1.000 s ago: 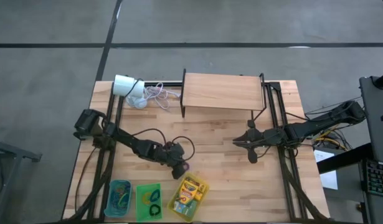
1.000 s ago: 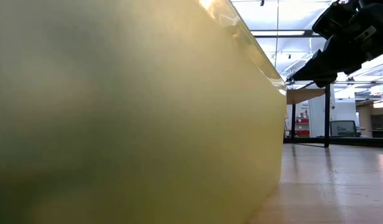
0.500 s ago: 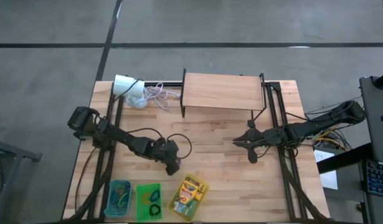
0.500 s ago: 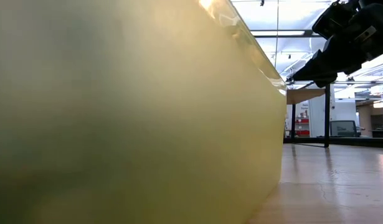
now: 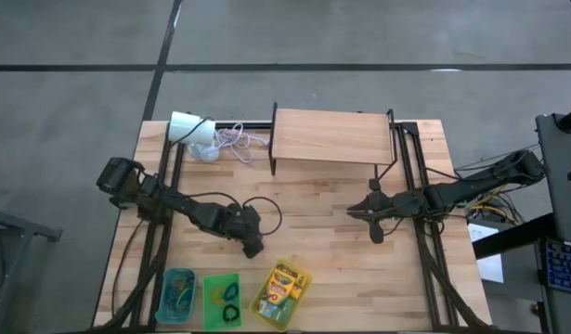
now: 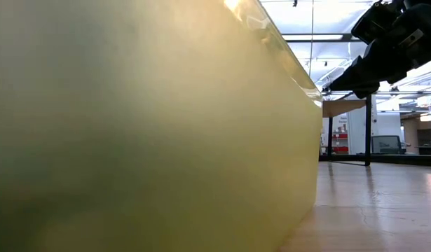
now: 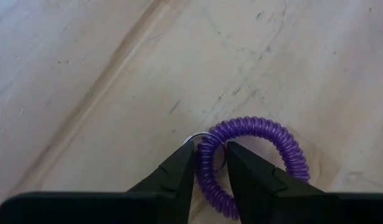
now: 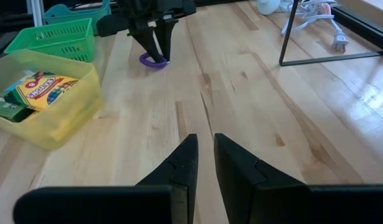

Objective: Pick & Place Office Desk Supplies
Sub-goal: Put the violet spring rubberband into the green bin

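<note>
Slippage is the thing I'd worry about here. That purple coil loop (image 7: 253, 155) is springy and lies flat on the wood table (image 5: 331, 199), and the left gripper (image 7: 210, 163) has only a short stretch of the coil between its parted fingertips. If the arm lifts or swings toward the bins with that little bite, my guess is the coil stretches, twists and pops out, or it snags on a basket rim on the way in.

As for the tool: the left gripper is partly open, fingers (image 7: 179, 171) astride the near side of the loop, with the rest of the ring lying on the table beyond the tips. It sits just up-table from the yellow bin (image 5: 281, 295), which holds crayon boxes (image 8: 47, 84). The green basket (image 5: 222, 301) and the teal basket (image 5: 178, 295) (both already have loops in them) stand in a row beside it along the near edge.

The right gripper (image 8: 203, 158) waits over bare table on the right side, fingers close together with a narrow gap, holding nothing.
</note>
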Action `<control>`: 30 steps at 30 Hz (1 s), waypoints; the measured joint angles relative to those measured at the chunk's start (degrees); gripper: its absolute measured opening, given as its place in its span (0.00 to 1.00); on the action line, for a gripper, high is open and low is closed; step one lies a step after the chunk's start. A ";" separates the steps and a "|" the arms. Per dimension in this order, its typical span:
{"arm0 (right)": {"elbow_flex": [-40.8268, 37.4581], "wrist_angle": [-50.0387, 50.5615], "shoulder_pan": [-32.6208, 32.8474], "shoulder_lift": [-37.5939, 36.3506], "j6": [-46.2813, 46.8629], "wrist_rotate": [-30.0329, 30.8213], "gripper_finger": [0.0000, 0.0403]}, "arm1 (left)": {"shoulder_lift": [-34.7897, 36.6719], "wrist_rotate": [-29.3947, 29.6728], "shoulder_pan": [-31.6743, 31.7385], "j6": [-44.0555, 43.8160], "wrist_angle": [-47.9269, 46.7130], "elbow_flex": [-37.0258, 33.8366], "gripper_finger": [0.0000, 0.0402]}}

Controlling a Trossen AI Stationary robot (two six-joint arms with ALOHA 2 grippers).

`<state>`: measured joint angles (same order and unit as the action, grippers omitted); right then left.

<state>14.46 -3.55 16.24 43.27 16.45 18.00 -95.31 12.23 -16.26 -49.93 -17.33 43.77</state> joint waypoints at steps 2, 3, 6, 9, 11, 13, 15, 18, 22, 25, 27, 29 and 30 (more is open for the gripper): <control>0.00 0.00 -0.01 0.00 0.01 0.00 0.13 | 0.00 0.00 -0.01 -0.75 -0.11 0.00 0.26; 0.00 0.02 0.01 0.00 0.01 0.00 0.13 | 0.00 0.00 -0.01 -1.35 -0.14 0.00 0.26; 0.00 0.00 0.00 0.00 0.01 0.00 0.13 | 0.00 0.02 -0.10 -2.87 -0.34 0.00 0.26; 0.00 0.00 0.01 0.00 0.01 0.00 0.13 | 0.03 -0.47 -0.14 -4.44 -0.72 0.01 0.26; 0.00 0.00 0.00 0.00 0.01 0.00 0.13 | 0.12 -1.29 -0.16 -5.69 -1.47 0.07 0.26; 0.00 0.00 0.01 0.00 0.01 0.00 0.13 | 0.13 -1.38 -0.53 -7.38 -2.24 0.09 0.26; 0.00 0.00 0.00 0.00 0.01 0.00 0.13 | 0.17 -1.52 -1.04 -8.42 -2.74 0.09 0.26; 0.00 0.01 -0.01 0.00 -0.01 0.00 0.13 | 0.53 -1.72 -1.96 -10.71 -3.84 0.08 0.26; 0.00 0.00 -0.01 0.00 0.01 0.00 0.13 | 2.21 -3.06 -3.26 -14.23 -6.77 -0.11 0.26; 0.00 0.02 -0.01 0.00 0.00 0.01 0.13 | 3.74 -4.30 -4.26 -17.68 -9.68 -0.24 0.26; 0.00 0.02 0.01 0.00 0.01 0.00 0.13 | 4.36 -4.23 -4.73 -20.15 -10.64 -0.24 0.26; 0.00 0.00 -0.01 0.00 0.01 0.00 0.13 | 4.39 -3.90 -5.12 -21.69 -11.06 -0.24 0.26; 0.00 0.02 0.01 0.00 0.01 0.00 0.13 | 4.32 -3.71 -5.29 -22.12 -10.99 -0.24 0.26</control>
<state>14.46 -3.53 16.25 43.27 16.47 18.00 -90.99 8.52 -21.55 -72.05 -28.31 43.53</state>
